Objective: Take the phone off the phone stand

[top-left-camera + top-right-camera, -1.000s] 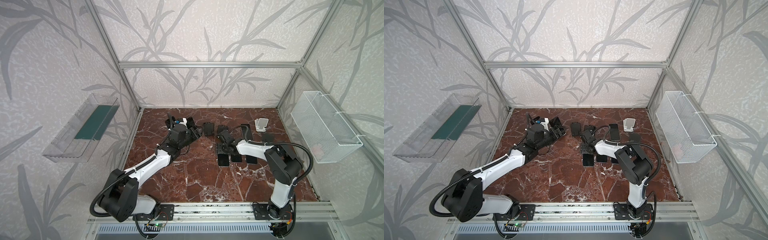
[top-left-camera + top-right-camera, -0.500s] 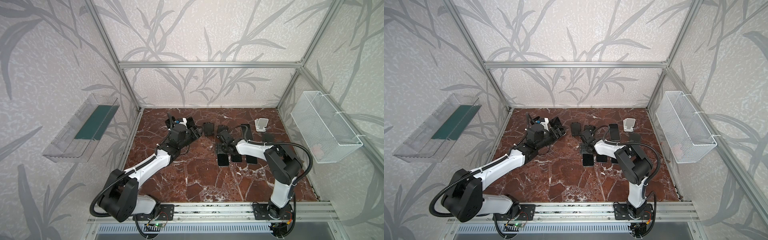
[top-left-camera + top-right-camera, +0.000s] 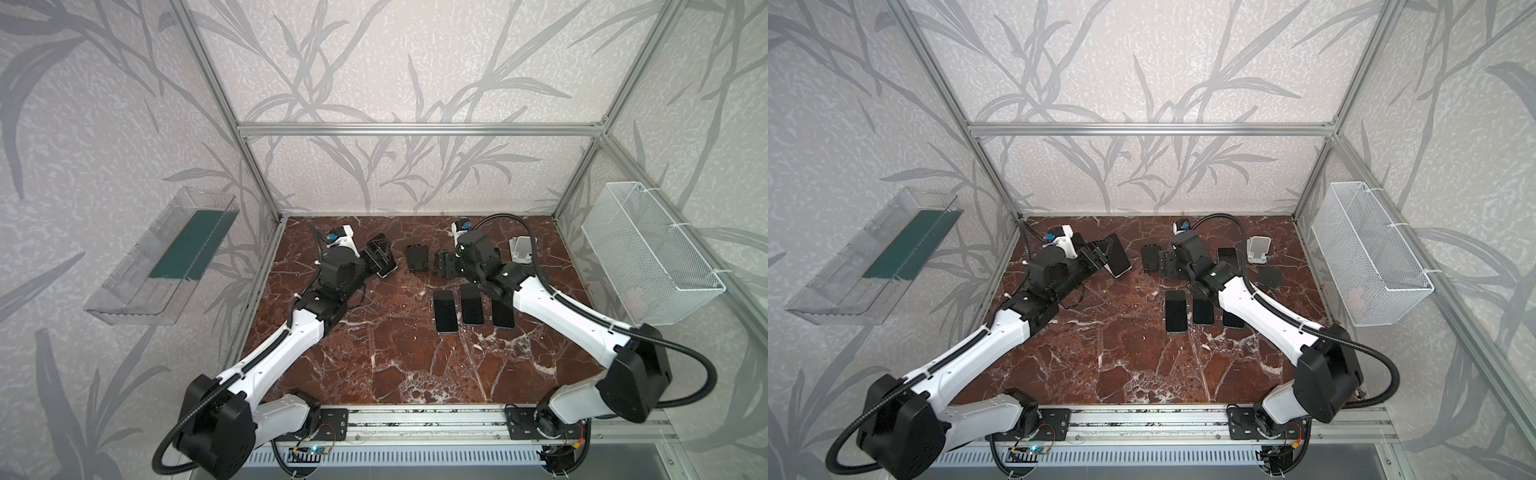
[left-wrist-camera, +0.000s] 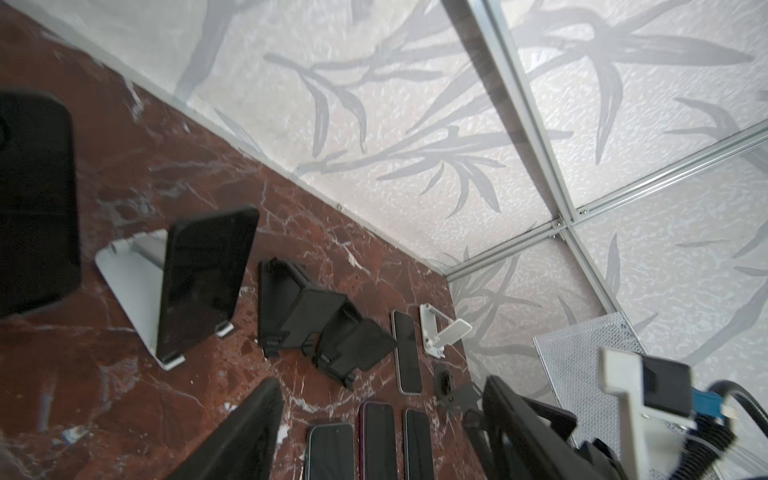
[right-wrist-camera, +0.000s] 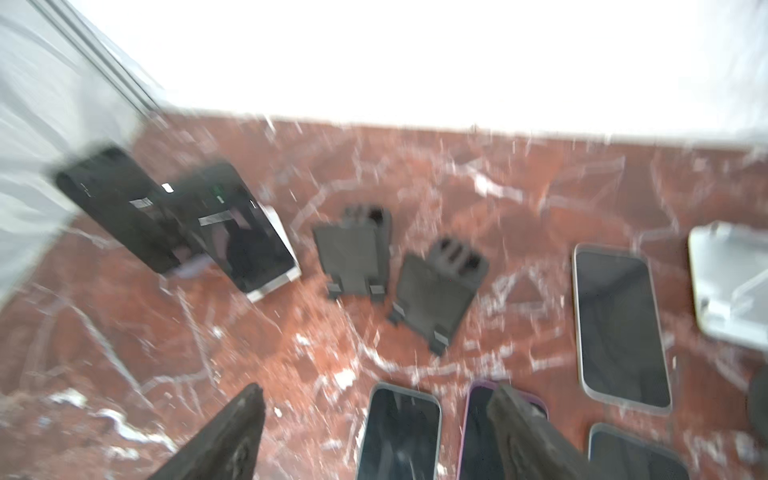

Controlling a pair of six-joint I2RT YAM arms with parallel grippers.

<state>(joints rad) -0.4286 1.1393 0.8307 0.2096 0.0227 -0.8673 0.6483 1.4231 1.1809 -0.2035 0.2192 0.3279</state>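
ok so the phone point(image 4: 203, 282) is sat on the silver stand point(image 4: 129, 278) toward the back-left of the marble table point(image 3: 374, 365), leaning back w/ its bottom edge on the two little lips; the left gripper point(image 4: 380, 386) is just beside it, fingers spread and nothing between them afaict; right gripper point(image 5: 376, 388) is also spread and empty, hanging over the row of flat phones point(image 3: 471, 303) mid-table, apart from that stand; so imo the step in hand is backing the left jaws off the phone, no grip now; to do it well I'd keep the pads clear of the phone's long edges, above the lips, open gently bc glass is slippy, then lift the hand up along the lean of the stand rather than yanking straight out, else the pads catch and the whole stand tips or drags; stand looks light, so the right arm could prob pin its base; also mind the empty black stands point(image 3: 417, 257) close by
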